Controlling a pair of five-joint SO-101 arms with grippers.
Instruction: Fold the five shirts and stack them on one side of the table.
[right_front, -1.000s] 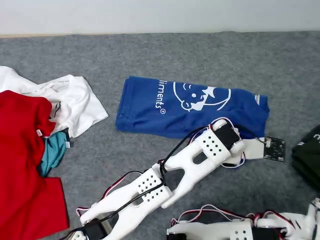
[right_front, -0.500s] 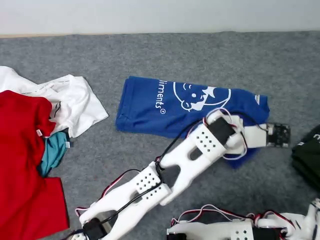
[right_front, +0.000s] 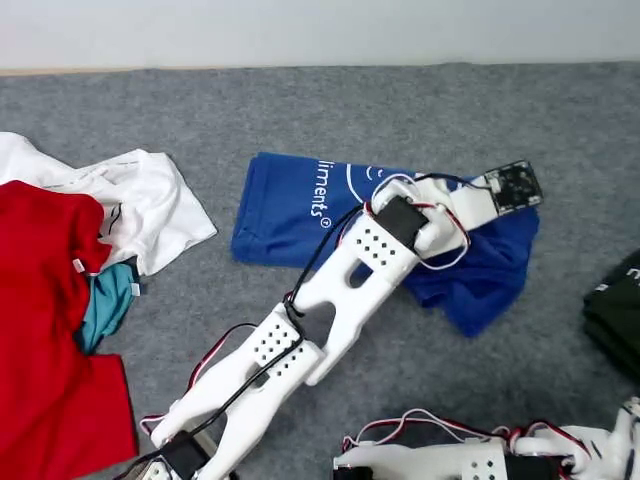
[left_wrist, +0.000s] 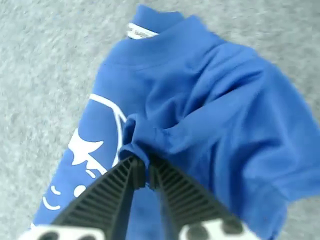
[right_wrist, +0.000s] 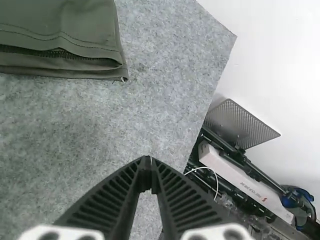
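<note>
Leftmost, a red shirt (right_front: 50, 330), a white shirt (right_front: 140, 205) and a teal shirt (right_front: 108, 298) lie heaped and unfolded, likely awaiting their turn. Mid-table lies the blue shirt (right_front: 290, 215), its right end bunched because the left gripper (left_wrist: 141, 162) is clamped on a pinch of that cloth, apparently to fold it over. At the right edge a dark green shirt (right_front: 615, 315) lies folded, probably starting the stack. The right gripper (right_wrist: 146, 175), jaws together and empty, hangs over bare mat nearby, out of the way. A grey felt mat (right_front: 400, 110) covers the table, a pale wall (right_front: 300, 30) runs along the far side, and a perforated metal plate (right_wrist: 240, 125) stands past the mat's edge.
</note>
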